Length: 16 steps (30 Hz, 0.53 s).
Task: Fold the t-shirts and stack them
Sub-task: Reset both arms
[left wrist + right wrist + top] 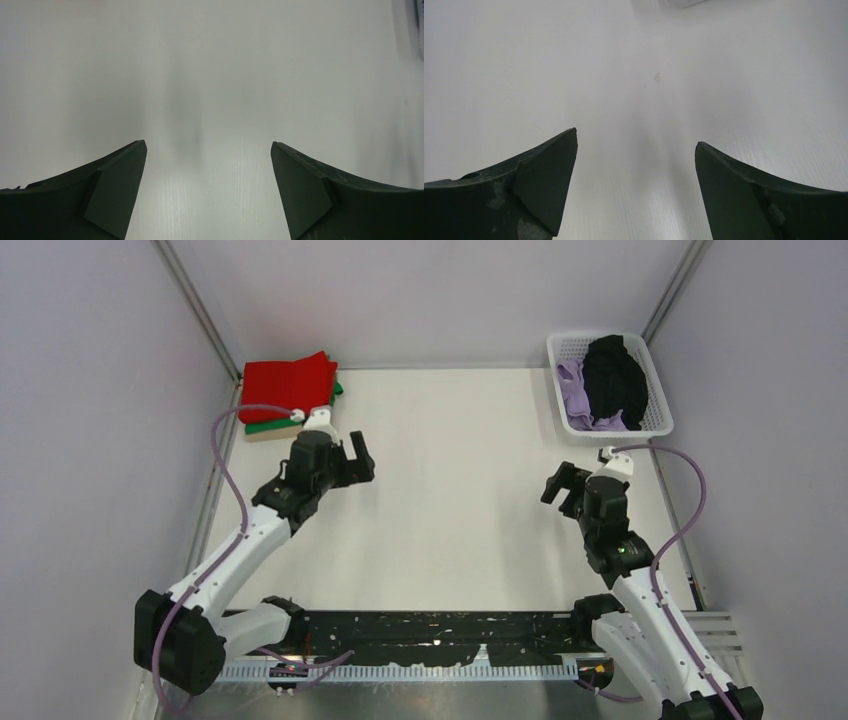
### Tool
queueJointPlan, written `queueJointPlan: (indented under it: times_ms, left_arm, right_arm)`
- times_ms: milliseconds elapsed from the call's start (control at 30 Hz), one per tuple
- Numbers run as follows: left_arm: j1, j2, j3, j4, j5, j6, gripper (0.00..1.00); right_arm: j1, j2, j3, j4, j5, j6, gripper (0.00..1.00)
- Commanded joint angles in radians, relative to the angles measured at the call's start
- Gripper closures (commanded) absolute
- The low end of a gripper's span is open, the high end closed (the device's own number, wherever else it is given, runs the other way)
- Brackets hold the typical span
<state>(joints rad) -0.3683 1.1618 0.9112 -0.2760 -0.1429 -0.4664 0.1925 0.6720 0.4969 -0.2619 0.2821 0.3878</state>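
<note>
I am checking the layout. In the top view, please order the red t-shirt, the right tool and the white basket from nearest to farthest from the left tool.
1. red t-shirt, far left corner, just beyond the left tool.
2. right tool, opposite, on the right side.
3. white basket, far right corner.

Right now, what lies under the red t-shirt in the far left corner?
A green t-shirt shows at its edges, and a tan t-shirt shows as a strip beneath that. The red t-shirt covers the rest of both, so their folds cannot be judged.
</note>
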Motion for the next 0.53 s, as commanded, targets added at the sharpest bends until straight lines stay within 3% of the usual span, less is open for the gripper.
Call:
queueJointPlan:
  times_ms: [0, 200, 500]
  left_arm:
    - [-0.098, -0.148, -0.152, 0.038, -0.077, -0.087, 0.00]
    - [-0.153, -0.297, -0.310, -0.009, -0.106, -0.126, 0.00]
    - [-0.153, -0.368, -0.314, -0.045, -0.172, -0.110, 0.00]
  right_arm:
    - [-0.004, -0.037, -0.031, 0.025, -0.044, 0.022, 0.05]
    - [-0.004, -0.118, -0.084, 0.036, -0.007, 0.061, 0.05]
    - [-0.004, -0.195, -0.135, 0.022, 0.006, 0.081, 0.05]
